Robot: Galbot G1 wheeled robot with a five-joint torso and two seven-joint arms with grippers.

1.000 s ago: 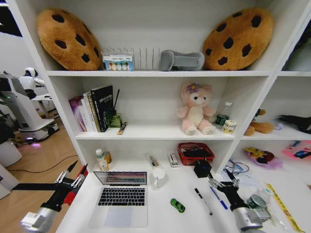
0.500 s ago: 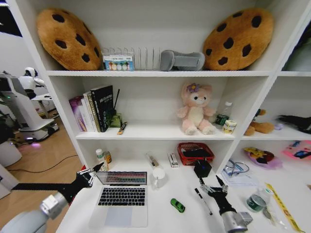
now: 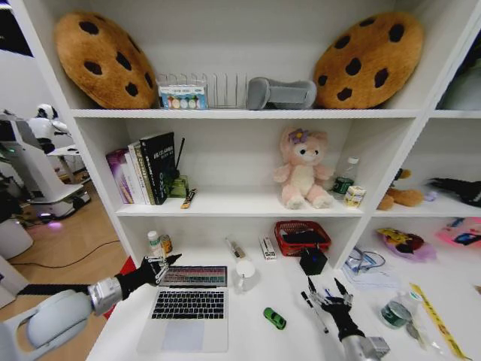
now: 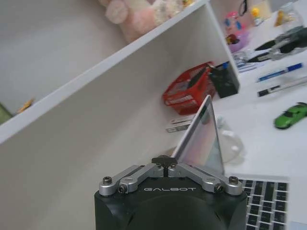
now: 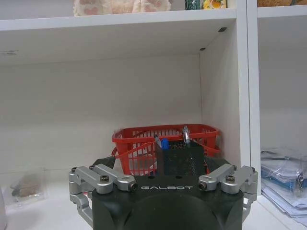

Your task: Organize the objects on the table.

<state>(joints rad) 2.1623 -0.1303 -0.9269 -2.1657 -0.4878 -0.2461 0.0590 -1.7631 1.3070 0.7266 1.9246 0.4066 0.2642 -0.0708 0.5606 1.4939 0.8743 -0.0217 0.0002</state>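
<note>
A long, smooth white table (image 3: 248, 316) carries a slim silver laptop (image 3: 186, 304) with black keys, its lid raised, at about 7 o'clock in the head view. The left gripper (image 3: 167, 263) sits at the lid's upper left corner; its jaws are shut. At 5 o'clock the right gripper (image 3: 325, 289) hangs with thin metal fingers spread, released, over a dark pen (image 3: 313, 311) and a blue pen (image 4: 279, 73). A tiny glossy green toy car (image 3: 274, 318) rests between laptop and pens.
</note>
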